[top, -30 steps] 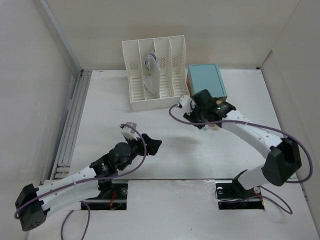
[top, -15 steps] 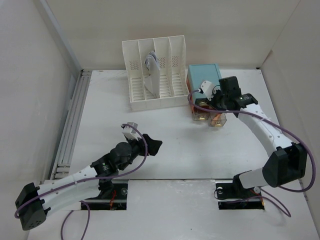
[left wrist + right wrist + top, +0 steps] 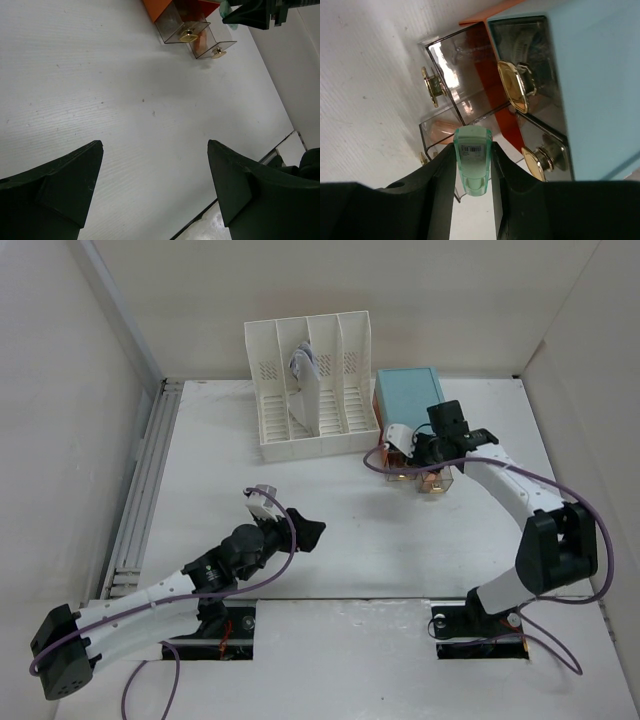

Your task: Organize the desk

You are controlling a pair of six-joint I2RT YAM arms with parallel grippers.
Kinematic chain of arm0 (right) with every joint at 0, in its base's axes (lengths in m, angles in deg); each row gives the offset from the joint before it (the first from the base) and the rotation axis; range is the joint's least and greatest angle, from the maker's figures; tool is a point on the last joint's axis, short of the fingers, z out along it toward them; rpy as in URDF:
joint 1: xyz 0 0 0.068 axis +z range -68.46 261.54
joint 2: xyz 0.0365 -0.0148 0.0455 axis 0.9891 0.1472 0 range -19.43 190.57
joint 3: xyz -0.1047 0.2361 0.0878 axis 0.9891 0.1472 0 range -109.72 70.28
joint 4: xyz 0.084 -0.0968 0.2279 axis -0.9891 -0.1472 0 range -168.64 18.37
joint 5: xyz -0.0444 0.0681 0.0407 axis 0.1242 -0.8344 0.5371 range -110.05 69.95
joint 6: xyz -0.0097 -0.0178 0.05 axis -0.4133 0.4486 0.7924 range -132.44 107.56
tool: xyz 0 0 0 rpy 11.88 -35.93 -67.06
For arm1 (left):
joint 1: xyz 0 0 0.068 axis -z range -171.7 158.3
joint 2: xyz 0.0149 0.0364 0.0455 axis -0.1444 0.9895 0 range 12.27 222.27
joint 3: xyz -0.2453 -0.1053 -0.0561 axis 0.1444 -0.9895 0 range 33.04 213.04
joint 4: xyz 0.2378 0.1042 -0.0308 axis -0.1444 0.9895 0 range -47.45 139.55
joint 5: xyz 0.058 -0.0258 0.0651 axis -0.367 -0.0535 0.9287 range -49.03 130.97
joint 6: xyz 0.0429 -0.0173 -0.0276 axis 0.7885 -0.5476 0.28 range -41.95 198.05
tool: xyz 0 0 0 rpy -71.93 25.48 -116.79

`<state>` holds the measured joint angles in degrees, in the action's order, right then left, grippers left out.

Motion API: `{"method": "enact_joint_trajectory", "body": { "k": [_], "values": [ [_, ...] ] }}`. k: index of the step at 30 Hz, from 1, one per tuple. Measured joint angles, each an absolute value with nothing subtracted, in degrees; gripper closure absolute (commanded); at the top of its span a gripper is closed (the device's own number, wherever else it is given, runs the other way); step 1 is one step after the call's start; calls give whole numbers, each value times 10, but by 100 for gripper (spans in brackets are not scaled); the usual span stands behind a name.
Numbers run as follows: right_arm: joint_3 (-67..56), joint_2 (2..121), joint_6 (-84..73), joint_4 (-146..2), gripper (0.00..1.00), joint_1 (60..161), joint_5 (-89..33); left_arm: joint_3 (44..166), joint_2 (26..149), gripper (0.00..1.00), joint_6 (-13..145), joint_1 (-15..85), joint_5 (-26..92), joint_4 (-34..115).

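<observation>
The white desk [image 3: 400,540] carries a teal-topped drawer box [image 3: 410,398] at the back right. Two of its clear drawers [image 3: 402,475] are pulled open. My right gripper [image 3: 410,450] hovers over them. In the right wrist view it [image 3: 473,150] is shut on a pale green translucent stick [image 3: 473,162] with a barcode label, above the open drawers [image 3: 452,65]. The lower drawer holds a pinkish object [image 3: 440,131]. My left gripper [image 3: 303,530] is open and empty above the desk's middle; its view shows wide-apart fingers [image 3: 75,175] and bare desk [image 3: 125,90].
A white slotted file rack [image 3: 335,390] with a paper item [image 3: 305,390] in one slot stands at the back, left of the drawer box. Grey rails [image 3: 145,480] run along the desk's left edge. White walls close in on the left, back and right.
My right gripper swung from in front of the drawers back toward the box, then came down left over the open drawers. The left arm has barely moved.
</observation>
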<state>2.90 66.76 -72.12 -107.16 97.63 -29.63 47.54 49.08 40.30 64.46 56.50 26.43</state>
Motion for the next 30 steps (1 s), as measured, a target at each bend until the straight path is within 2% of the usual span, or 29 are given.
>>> {"method": "enact_joint_trajectory", "body": {
  "k": [8,12,15,18,20,22,26,28,29,30],
  "values": [
    [34,705,-732,-1054,100,973,-274,474,489,17,403,645,564,258],
    [34,712,-721,-1045,94,968,-254,469,482,17,403,645,564,258],
    [34,717,-710,-1041,85,964,-242,469,479,17,403,645,564,259],
    [34,721,-699,-1041,60,962,-234,469,476,17,403,645,564,259],
    [34,722,-692,-1041,55,962,-230,469,473,17,403,645,564,261],
    [34,722,-687,-1040,55,961,-229,469,472,17,403,645,564,261],
    [34,719,-675,-1036,55,961,-233,469,470,17,403,645,564,261],
    [34,714,-672,-1036,88,961,-240,469,470,17,403,645,564,261],
    [34,710,-671,-1035,100,960,-248,469,470,17,403,645,564,261],
    [34,707,-668,-1035,100,958,-257,469,470,17,403,645,564,261]
  ]
}}
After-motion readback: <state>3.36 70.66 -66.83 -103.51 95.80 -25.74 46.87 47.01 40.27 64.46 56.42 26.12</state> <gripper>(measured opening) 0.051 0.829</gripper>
